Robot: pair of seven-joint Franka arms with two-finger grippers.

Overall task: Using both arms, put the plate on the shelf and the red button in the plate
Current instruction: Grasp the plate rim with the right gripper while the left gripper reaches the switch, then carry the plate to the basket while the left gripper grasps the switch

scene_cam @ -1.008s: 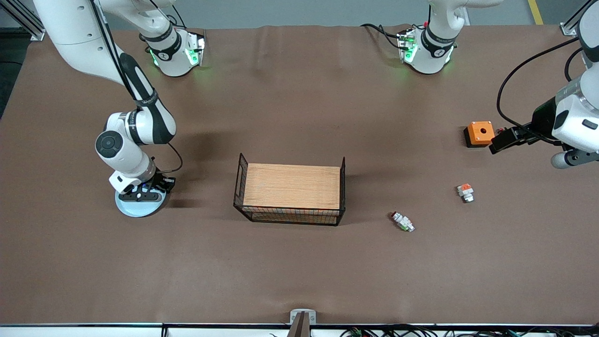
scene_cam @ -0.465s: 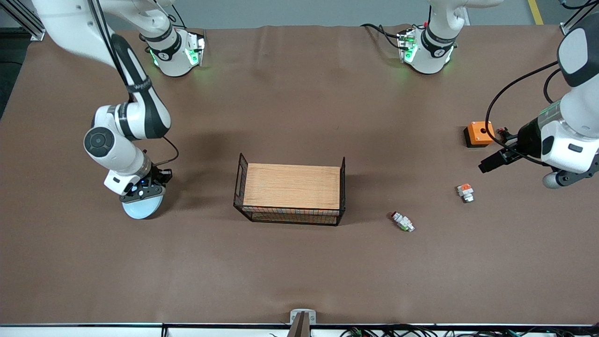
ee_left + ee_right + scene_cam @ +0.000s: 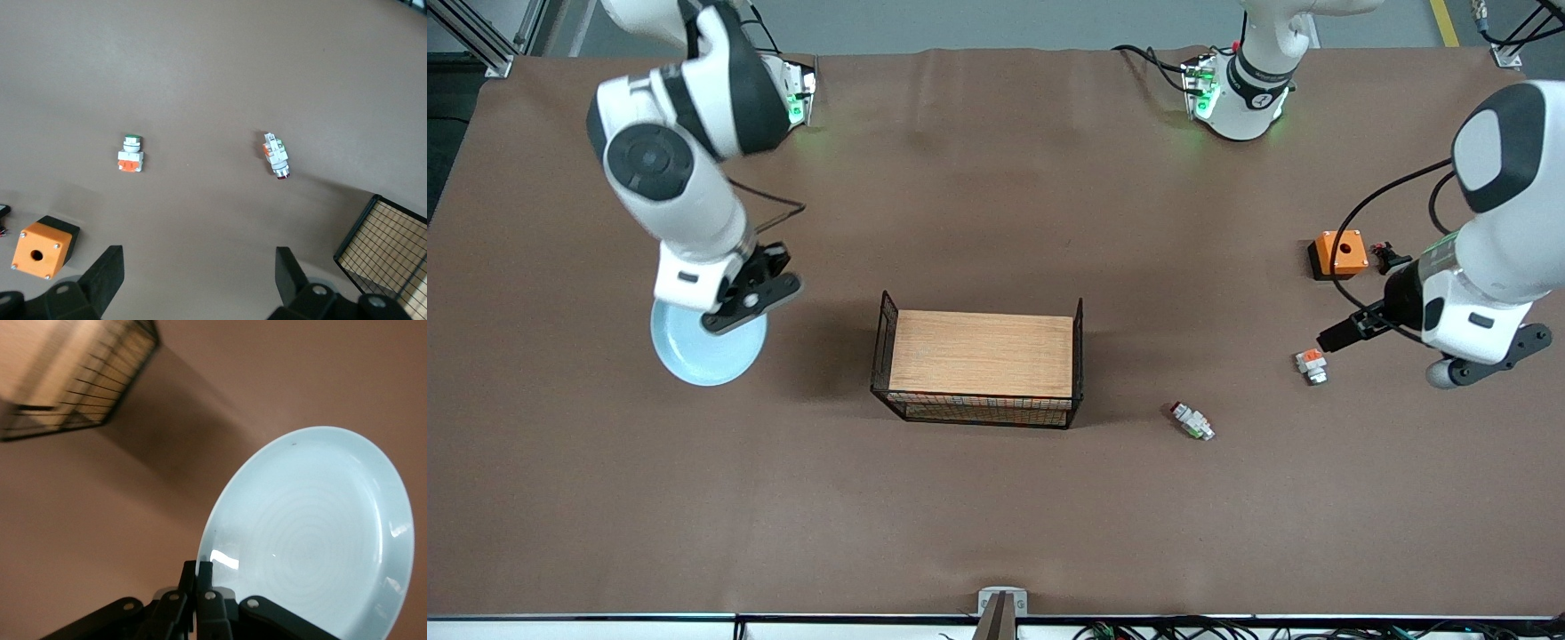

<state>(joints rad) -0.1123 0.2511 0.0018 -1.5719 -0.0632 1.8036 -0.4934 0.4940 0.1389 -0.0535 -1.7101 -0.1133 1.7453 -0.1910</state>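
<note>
Brown counter [image 3: 996,498] is carrying everything, with the wire basket [image 3: 978,418] sitting mid-counter, wooden floor bare, so nothing is being counted as placed yet. The plate [image 3: 694,360] is being held off the counter at the right arm's end, tilted, well apart from the basket; its rim is being pinched by the right gripper [image 3: 740,307], jaws clenched on it, as confirmed in the right wrist view where the plate [image 3: 320,540] is seen gripped at its edge by the right gripper [image 3: 200,587] with the basket [image 3: 87,387] off to one side. Plate step is being judged as grasped and lifted, with carry and set-down left. The left gripper [image 3: 1338,336] is being held released, fingers spread wide, over the counter near the stubby white part [image 3: 1311,365] at the left arm's end, beside the orange box [image 3: 1337,254]. The red button [image 3: 1192,420] is lying untouched on the counter, between basket and stubby part, nearer the front camera than both; in the left wrist view the red button [image 3: 275,155] is visible ahead of the open left gripper [image 3: 200,280]. Button step is being judged as not started: approach, grasp and placement are all remaining.
</note>
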